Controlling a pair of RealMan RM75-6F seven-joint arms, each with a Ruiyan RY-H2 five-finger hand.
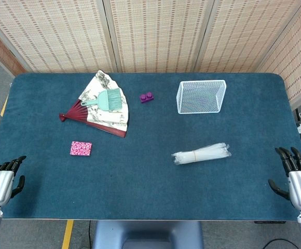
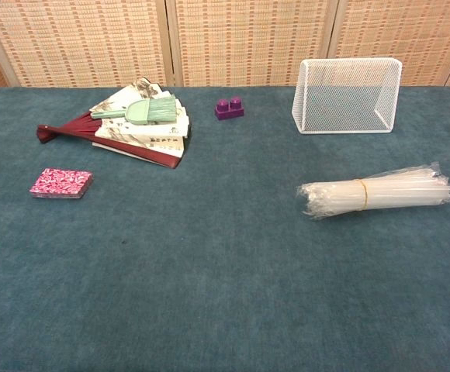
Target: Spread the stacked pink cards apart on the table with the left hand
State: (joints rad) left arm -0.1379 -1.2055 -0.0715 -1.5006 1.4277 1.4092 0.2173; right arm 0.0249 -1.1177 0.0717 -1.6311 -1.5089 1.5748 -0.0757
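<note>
The pink cards point(image 1: 81, 148) lie in one neat stack on the blue table point(image 1: 150, 181), left of centre; the chest view shows the same pink cards point(image 2: 61, 183) squared up as a low block. My left hand point(image 1: 2, 179) hangs at the table's near left corner, well short of the stack, fingers apart and holding nothing. Over at the near right edge, my right hand point(image 1: 295, 174) is likewise empty with fingers spread. Neither hand appears in the chest view.
A folding fan point(image 1: 101, 106) with a teal brush point(image 1: 106, 99) on top lies behind the cards. A purple brick point(image 1: 147, 97) and a white wire basket point(image 1: 201, 96) sit farther back. A bundle of clear straws point(image 1: 201, 153) lies right of centre.
</note>
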